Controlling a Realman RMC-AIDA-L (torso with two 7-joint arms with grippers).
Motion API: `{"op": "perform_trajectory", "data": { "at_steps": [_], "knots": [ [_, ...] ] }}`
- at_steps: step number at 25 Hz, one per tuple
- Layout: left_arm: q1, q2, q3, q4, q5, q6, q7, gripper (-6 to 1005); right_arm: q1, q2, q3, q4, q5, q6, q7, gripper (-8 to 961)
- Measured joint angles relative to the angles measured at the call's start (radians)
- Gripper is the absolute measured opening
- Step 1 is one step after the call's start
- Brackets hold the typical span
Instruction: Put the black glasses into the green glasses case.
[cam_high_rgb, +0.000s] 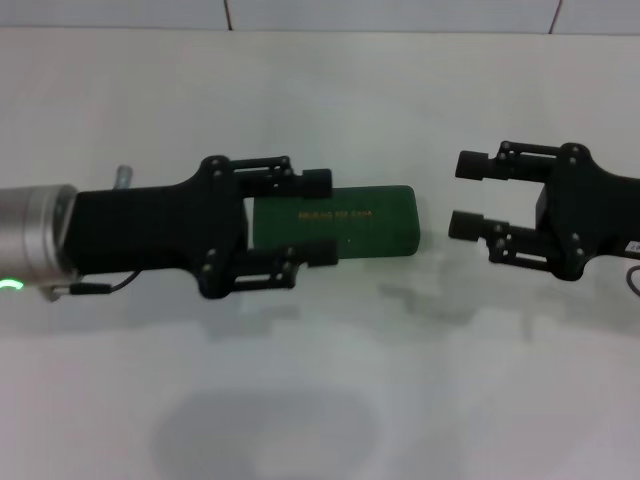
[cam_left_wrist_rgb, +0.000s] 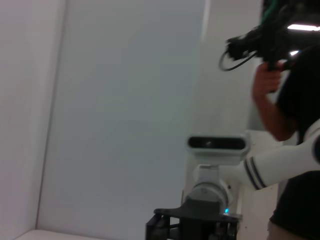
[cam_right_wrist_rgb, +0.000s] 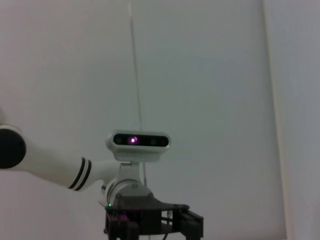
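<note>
The green glasses case (cam_high_rgb: 375, 215) lies closed on the white table (cam_high_rgb: 320, 380) in the head view, gold lettering on its lid. My left gripper (cam_high_rgb: 320, 218) is open and reaches in from the left, its two fingers well above the case. My right gripper (cam_high_rgb: 467, 195) is open and empty, well above the table on the case's right, pointing left. The black glasses are not in view in any frame. The wrist views show no case and no table.
The table's far edge meets a tiled wall (cam_high_rgb: 390, 12). The left wrist view shows a pale wall, my other arm (cam_left_wrist_rgb: 215, 185) and a person (cam_left_wrist_rgb: 285, 100) holding a device at the right. The right wrist view shows a wall and my other arm (cam_right_wrist_rgb: 137, 170).
</note>
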Motion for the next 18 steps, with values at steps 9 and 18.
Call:
{"op": "perform_trajectory", "data": {
  "at_steps": [9, 18],
  "knots": [
    [0.056, -0.014, 0.007, 0.012, 0.005, 0.016, 0.106, 848, 0.011, 0.011, -0.058, 0.0, -0.042, 0.017, -0.066, 792],
    [0.073, -0.016, 0.002, 0.004, 0.0, 0.015, 0.133, 894, 0.017, 0.015, -0.067, 0.009, -0.019, 0.03, -0.082, 888]
  ]
}}
